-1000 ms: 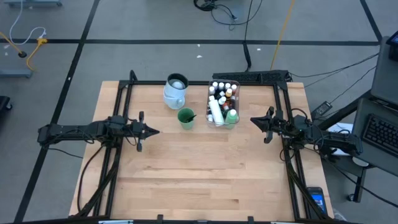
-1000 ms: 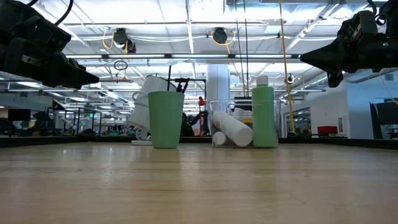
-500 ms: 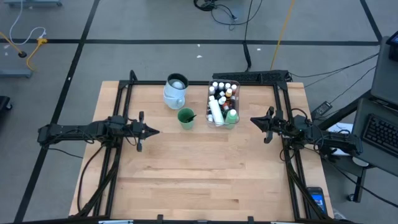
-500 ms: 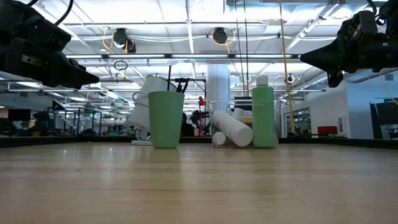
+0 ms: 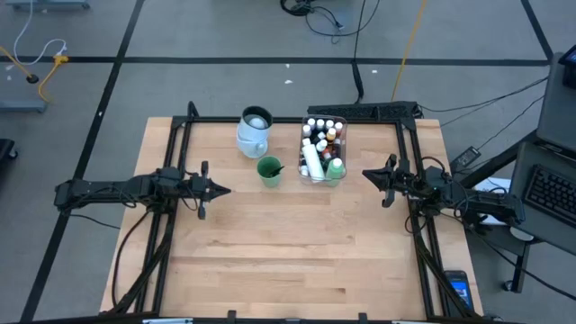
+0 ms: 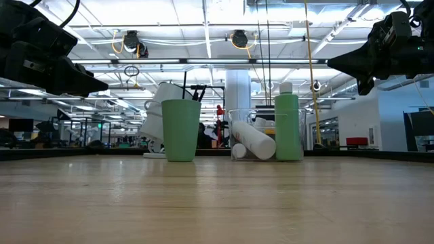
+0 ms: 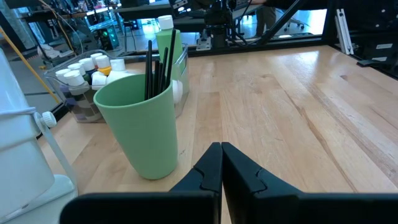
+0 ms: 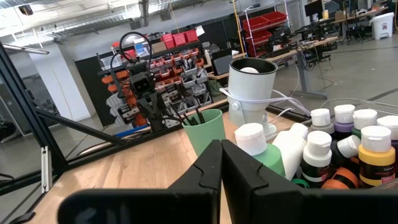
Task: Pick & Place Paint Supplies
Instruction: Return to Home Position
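Nothing has shifted over the last second: both arms hold the same pose, drawn back toward the sides of the worktop [image 5: 288, 261]. The left end effector [image 5: 224, 190] hovers near the cup [image 5: 268, 170], and its wrist view shows the fingers pressed together and empty. The right end effector [image 5: 365, 175] hangs beside the tub [image 5: 301, 148], likewise closed on nothing.

The paint supplies are put away. The green bottle [image 6: 287, 125] stands upright in the tub, the white bottle [image 6: 254, 139] lies slanted beside it, and the small bottles [image 8: 348, 140] crowd the rest. The brushes [image 7: 158, 62] stand in the cup. No supply seems left loose on the wood, though the far corners are hard to check. I judge the sorting done and the arms parked.
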